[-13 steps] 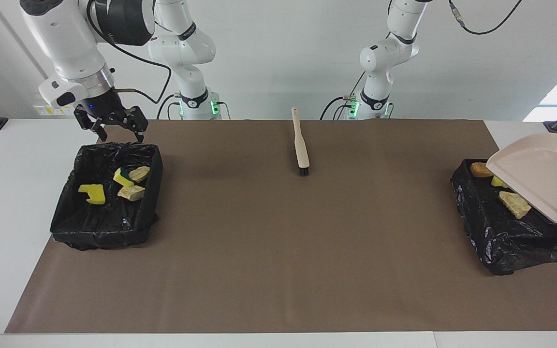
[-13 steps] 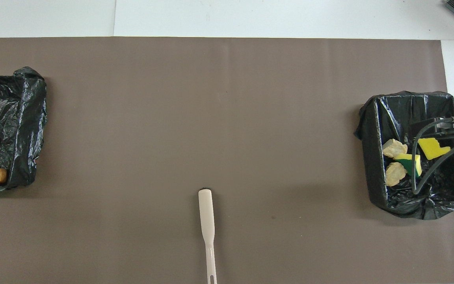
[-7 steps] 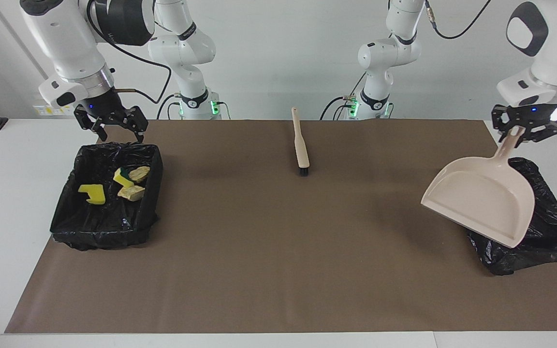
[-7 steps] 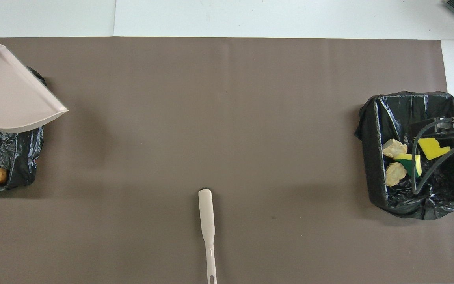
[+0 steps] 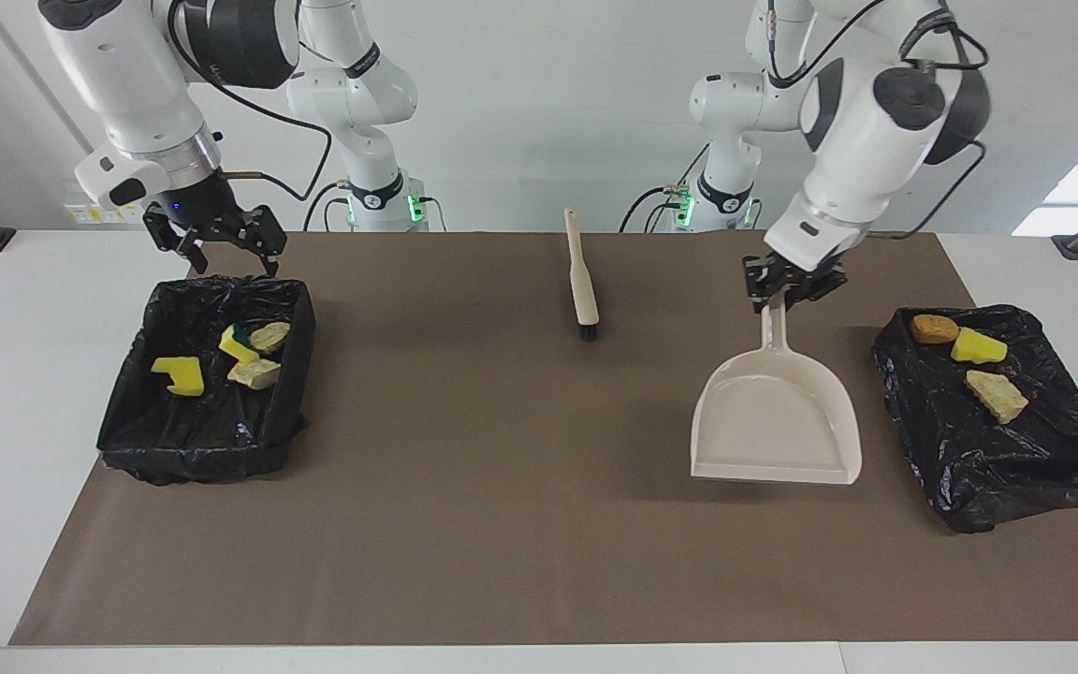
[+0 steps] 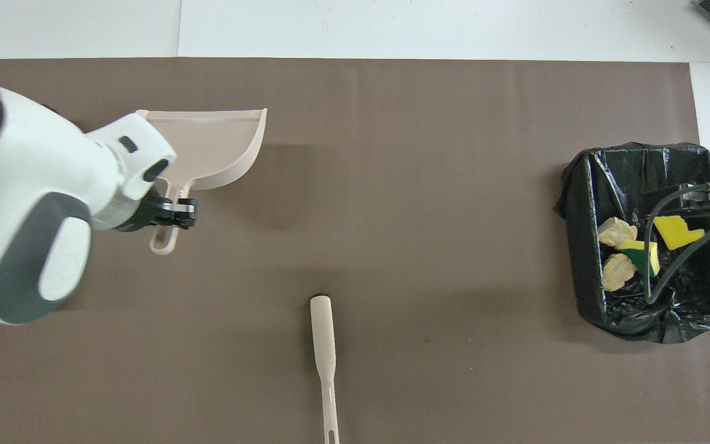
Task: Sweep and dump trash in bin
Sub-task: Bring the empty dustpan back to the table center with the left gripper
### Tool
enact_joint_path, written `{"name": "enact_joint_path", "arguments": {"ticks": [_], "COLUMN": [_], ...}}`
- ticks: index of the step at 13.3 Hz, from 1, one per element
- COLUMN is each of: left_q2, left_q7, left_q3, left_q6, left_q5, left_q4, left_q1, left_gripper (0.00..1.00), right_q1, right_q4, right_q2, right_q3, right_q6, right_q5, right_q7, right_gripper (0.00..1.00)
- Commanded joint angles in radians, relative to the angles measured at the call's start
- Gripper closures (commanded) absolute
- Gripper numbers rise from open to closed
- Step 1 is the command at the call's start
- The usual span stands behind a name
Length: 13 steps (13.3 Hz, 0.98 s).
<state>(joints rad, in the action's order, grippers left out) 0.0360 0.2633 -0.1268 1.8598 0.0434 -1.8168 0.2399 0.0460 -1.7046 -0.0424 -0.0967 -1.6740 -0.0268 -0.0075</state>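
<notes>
- Beige brush [image 5: 582, 281] lies flat on the brown mat [image 5: 502, 524] by the table edge nearest the robots, midway between the two arm bases, bristles pointing away from them. No gripper is on it, so sweeping looks done, and no trash shows loose on the mat.
- Left gripper [image 5: 790, 285] is clamped on the handle of the dustpan [image 5: 775, 421], well above the mat beside the bin [image 5: 997, 459] at the left arm's end. The empty pan hangs with its mouth away from the robots, level enough to be set down.
- Right gripper [image 5: 218, 245] waits with its fingers spread and empty over the rim of the other bin [image 5: 202, 449] at the right arm's end.
- Trash sits in the black-lined bins: four pieces [image 5: 249, 356] in the right arm's bin, three pieces [image 5: 969, 360] on the liner of the left arm's bin. By that count the dumping appears complete.
</notes>
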Motion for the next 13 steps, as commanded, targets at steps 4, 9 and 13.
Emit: {"name": "enact_joint_path", "arguments": {"ticks": [4, 9, 13], "left_q2": [0.076, 0.119, 0.12], "left_q7": [0.174, 0.189, 0.201], "left_q3": [0.024, 0.026, 0.026], "left_q6": [0.275, 0.356, 0.438], "left_q5": [0.016, 0.016, 0.015], "left_q4": [-0.113, -0.148, -0.214], "left_q1": [0.226, 0.292, 0.352], "left_gripper": [1.0, 1.0, 1.0], "right_q1": [-0.006, -0.006, -0.006], "right_q4": [0.003, 0.003, 0.003], "right_q2": [-0.004, -0.004, -0.004], "right_q3": [0.003, 0.003, 0.003], "right_q6": [0.011, 0.013, 0.011], "right_q5": [-0.01, -0.012, -0.012], "right_q7": [-0.017, -0.017, -0.017], "right_gripper": [0.0, 0.0, 0.0]}}
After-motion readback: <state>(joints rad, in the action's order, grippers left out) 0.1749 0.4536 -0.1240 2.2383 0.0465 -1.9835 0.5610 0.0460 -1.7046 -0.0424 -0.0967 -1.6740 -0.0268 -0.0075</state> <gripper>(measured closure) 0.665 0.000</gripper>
